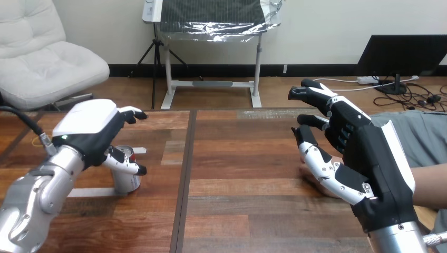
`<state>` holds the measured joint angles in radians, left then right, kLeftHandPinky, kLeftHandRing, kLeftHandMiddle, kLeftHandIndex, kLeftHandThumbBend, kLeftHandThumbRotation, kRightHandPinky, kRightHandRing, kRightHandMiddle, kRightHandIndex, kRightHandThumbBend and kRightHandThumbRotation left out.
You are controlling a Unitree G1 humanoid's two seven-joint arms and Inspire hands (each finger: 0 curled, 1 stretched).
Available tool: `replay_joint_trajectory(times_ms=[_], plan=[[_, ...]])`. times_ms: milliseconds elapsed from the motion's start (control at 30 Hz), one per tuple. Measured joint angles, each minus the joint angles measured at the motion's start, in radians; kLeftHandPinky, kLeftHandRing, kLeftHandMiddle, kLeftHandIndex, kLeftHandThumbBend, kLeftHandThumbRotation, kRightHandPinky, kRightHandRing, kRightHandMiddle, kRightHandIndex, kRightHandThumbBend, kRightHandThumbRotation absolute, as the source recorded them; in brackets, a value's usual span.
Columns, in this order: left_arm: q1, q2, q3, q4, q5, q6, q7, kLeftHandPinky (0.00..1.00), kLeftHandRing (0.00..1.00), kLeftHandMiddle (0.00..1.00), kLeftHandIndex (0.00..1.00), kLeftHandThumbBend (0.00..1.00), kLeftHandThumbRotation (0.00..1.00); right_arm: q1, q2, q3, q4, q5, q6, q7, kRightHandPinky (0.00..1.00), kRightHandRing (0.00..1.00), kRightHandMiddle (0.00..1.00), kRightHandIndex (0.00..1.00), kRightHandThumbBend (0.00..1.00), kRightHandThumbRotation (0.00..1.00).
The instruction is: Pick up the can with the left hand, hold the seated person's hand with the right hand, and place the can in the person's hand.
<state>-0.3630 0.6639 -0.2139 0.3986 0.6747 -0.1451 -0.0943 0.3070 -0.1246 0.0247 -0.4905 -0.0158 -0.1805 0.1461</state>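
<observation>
Left hand sits over the can at the left of the desk. Its fingers reach out loosely past the far side, well above the rim, and its thumb lies across the near face. I read it as open around the can and not clamped. The can stands upright on the wood, just left of the dark seam between the boards.

Right hand is at the right side, fingers spread and apart. It hangs over the person's hand, which rests on the desk beneath it. I see nothing curled round that hand, so I would not call it held.

I judge the step in hand to be the grasp on the can. I would lower the palm until the fingers are level with the can's middle, then close fingers and thumb evenly from opposite sides. The can is a smooth, silvery metal cylinder with some red near the top. It is probably thin-walled and slick against the hard finger shells, so I would squeeze gently. A hard pinch could dent it, and a push from the thumb alone could tip it or slide it over the polished wood. I would lift straight up only once both sides are in contact.
</observation>
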Motion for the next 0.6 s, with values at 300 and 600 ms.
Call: replay_joint_trajectory(times_ms=[300,600], plan=[[0.019,0.006,0.022,-0.045,0.000,0.003,-0.002,0.69,0.78,0.82,0.82,0.80,0.22,-0.001,0.000,0.000,0.001,0.000,0.000,0.001,0.77,0.89,0.89,0.73,0.29,0.00],[0.024,0.009,0.036,-0.066,0.000,0.004,-0.001,0.69,0.77,0.81,0.81,0.82,0.19,-0.006,0.000,0.000,0.006,0.000,0.000,0.002,0.77,0.89,0.89,0.73,0.30,0.00]])
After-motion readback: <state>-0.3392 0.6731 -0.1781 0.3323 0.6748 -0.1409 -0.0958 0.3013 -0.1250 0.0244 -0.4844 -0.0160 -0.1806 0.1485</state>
